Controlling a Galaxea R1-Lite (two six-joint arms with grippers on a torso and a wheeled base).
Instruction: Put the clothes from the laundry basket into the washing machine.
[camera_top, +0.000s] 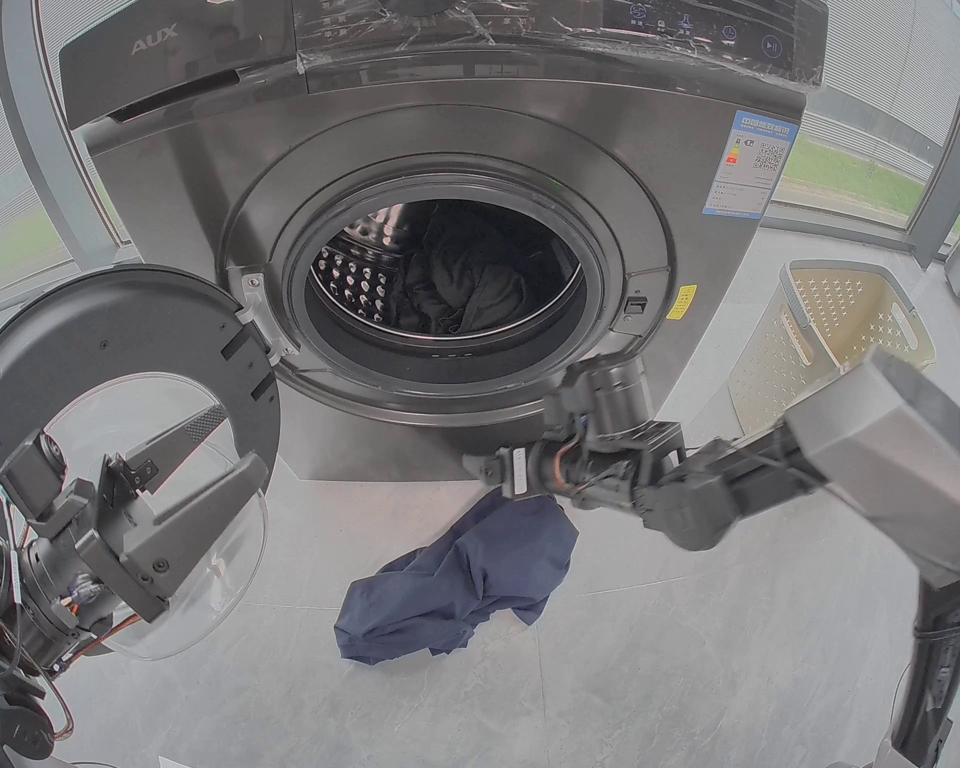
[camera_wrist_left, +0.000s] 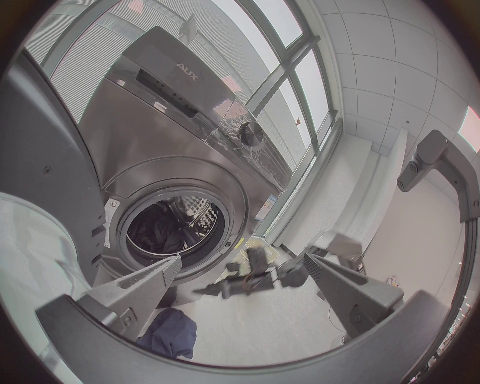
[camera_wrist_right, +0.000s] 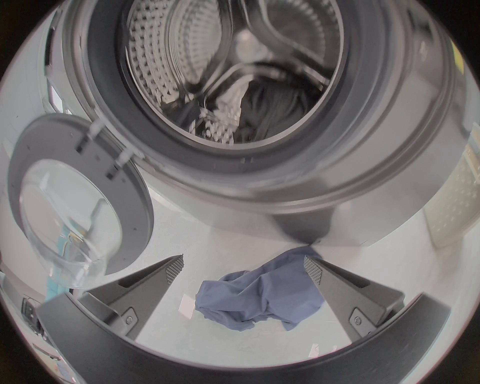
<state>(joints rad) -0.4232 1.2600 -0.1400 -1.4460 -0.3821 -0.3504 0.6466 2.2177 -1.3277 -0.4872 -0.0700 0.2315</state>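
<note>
A navy blue garment (camera_top: 465, 585) lies crumpled on the floor in front of the washing machine (camera_top: 450, 140). Its round door (camera_top: 130, 330) is swung open to the left. Dark clothes (camera_top: 460, 275) sit inside the drum, also seen in the right wrist view as dark clothes (camera_wrist_right: 280, 107). My right gripper (camera_top: 485, 467) hovers low before the machine, just above the garment's far end, open and holding nothing. The navy garment (camera_wrist_right: 260, 297) lies on the floor below its open fingers (camera_wrist_right: 170, 272). My left gripper (camera_top: 242, 437) stands open in front of the door glass, holding nothing.
A cream laundry basket (camera_top: 850, 320) stands on the floor to the right of the machine; no clothes are visible in it. Pale floor tiles spread in front. Windows run behind the machine. The open door takes up the left side near my left arm.
</note>
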